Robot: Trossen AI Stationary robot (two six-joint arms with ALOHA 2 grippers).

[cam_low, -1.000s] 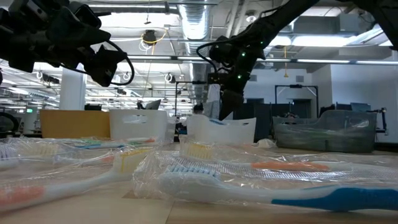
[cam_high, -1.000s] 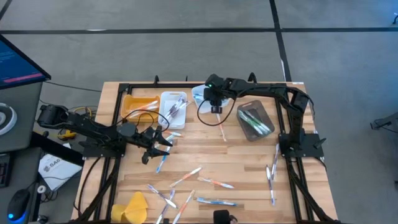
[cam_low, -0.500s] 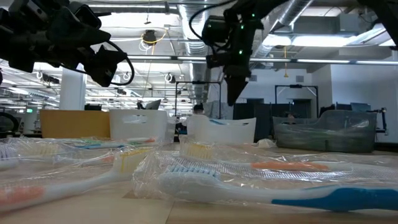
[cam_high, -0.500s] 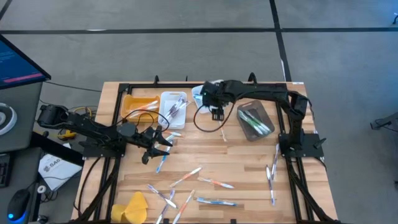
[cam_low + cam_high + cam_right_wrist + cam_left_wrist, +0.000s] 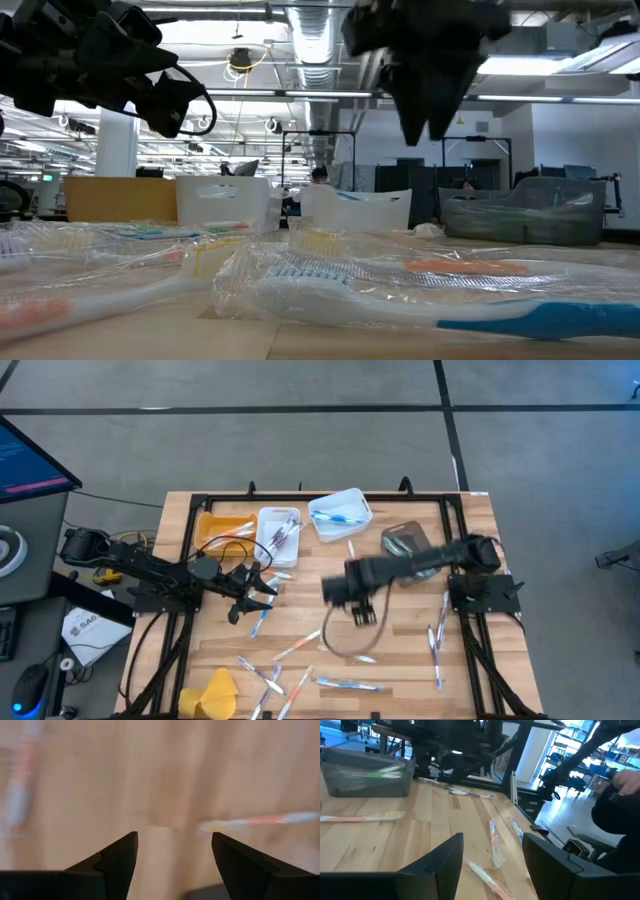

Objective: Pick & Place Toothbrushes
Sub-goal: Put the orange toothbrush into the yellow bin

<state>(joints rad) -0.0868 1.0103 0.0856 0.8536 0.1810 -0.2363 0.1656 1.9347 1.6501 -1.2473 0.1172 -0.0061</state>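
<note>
Motion-blurred right claw, smeared toothbrush

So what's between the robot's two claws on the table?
In the high view, only bare wooden table shows between the left gripper and the right gripper. The nearest toothbrush lies below that stretch.

Toothbrushes in clear wrappers, with white, blue and orange handles, are lying flat and scattered across the near half of the bench, a few more are lying along its right edge, and others are resting in the far bins
</note>
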